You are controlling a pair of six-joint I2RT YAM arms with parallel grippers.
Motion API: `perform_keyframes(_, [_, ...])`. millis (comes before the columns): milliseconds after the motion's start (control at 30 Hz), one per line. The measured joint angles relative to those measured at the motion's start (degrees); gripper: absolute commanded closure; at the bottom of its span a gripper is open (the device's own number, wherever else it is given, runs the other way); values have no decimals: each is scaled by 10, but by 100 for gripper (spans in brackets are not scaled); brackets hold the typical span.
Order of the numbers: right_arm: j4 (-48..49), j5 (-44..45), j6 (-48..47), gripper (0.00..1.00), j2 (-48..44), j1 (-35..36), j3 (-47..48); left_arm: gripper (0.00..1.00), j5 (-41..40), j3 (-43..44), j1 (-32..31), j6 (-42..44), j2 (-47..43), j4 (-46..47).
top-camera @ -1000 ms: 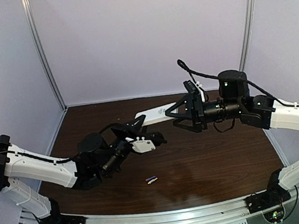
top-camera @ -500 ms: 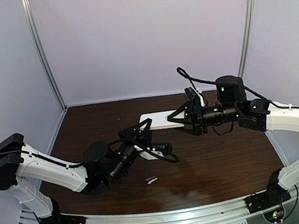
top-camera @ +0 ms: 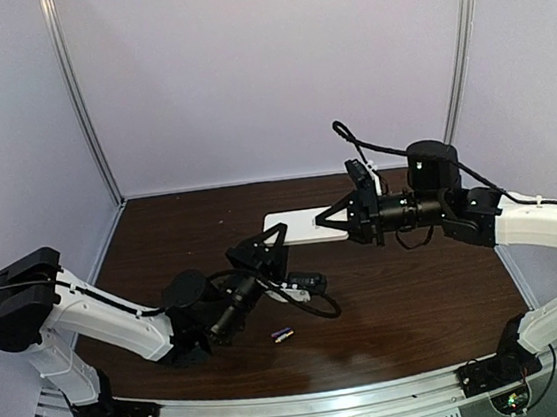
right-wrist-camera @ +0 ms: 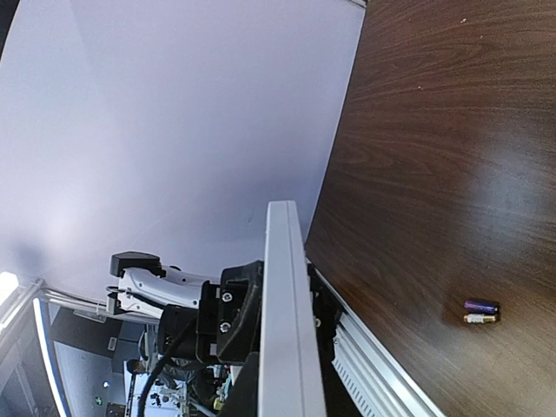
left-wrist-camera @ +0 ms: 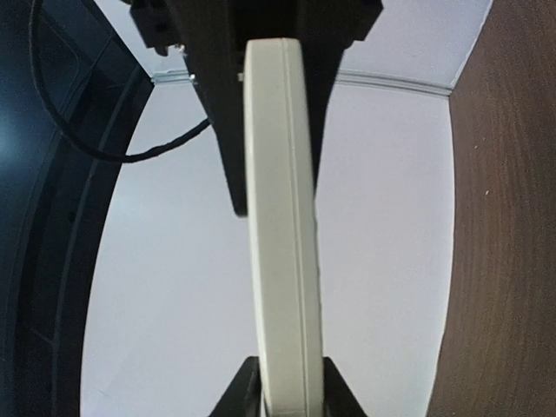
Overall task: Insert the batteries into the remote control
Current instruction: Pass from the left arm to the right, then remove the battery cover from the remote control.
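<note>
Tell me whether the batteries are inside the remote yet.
No, the batteries lie on the table, apart from the remote.

The remote control (top-camera: pixel 301 227), clamped between the left gripper (top-camera: pixel 276 254) and the right gripper (top-camera: pixel 346 219), bars the middle above the table (top-camera: pixel 429 292). The batteries (top-camera: pixel 283 335) lie uncovered near the front. The left arm (top-camera: pixel 210 312) crowds their left side, and open wood lies to their right.
</note>
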Motion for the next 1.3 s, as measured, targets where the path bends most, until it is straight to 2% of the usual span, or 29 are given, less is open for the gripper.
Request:
perform_keyframes(133, [10, -6, 1, 98, -2, -3, -6, 38, 0, -1, 0, 14, 6, 13])
perform_keyframes(233, [11, -9, 0, 100, -4, -14, -11, 28, -2, -3, 0, 15, 7, 17])
perform_keyframes(400, [14, -16, -7, 100, -20, -39, -17, 24, -8, -9, 0, 0, 5, 17])
perform_keyframes(533, [13, -23, -33, 100, -42, -67, -18, 23, -11, -23, 0, -70, -26, -8])
perform_keyframes(633, [6, -25, -62, 100, -61, -90, -18, 23, -9, -24, 3, -174, -85, -84])
perform_keyframes(733, [-6, -26, -94, 100, -81, -106, -18, 23, 18, -8, 23, -332, -159, -212])
perform_keyframes(933, [2, -32, -126, 100, -91, -112, -25, 24, 177, 84, 136, -666, -250, -446])
perform_keyframes(1067, [27, -37, -128, 100, -91, -112, -52, 25, 297, 127, 184, -826, -255, -525])
perform_keyframes(1200, [48, -40, -128, 100, -91, -112, -68, 24, 419, 134, 213, -945, -236, -551])
perform_keyframes(1300, [64, -44, -128, 100, -90, -112, -70, 30, 484, 134, 232, -1018, -209, -556])
